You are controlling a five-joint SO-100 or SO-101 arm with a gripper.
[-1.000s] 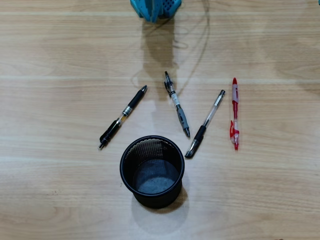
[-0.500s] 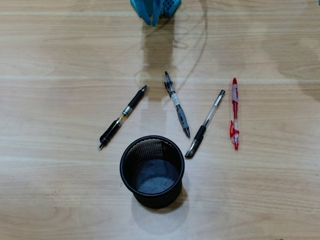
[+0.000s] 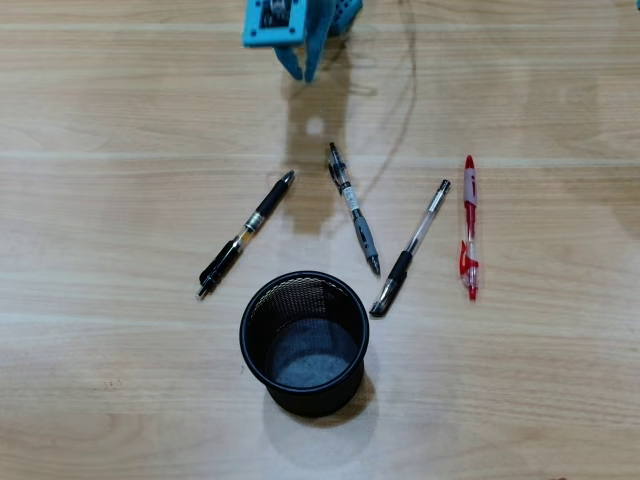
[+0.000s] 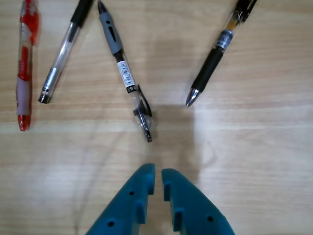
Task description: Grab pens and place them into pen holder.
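On pale wood-grain table [image 3: 120, 200], four pens [image 3: 355, 208] flank pen holder [image 3: 304, 343].

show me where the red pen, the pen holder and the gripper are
red pen [image 3: 468, 226], overhead view, mid barrel.
pen holder [image 3: 246, 318], overhead view, left rim.
gripper [image 4: 158, 172], wrist view, between the blue fingertips.

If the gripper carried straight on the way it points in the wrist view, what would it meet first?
Most likely the grey-sleeved pen: its clip end lies just ahead of the gripper, slightly left of centre. The jaws are nearly closed. Height above the table is unclear, so it could pass over.
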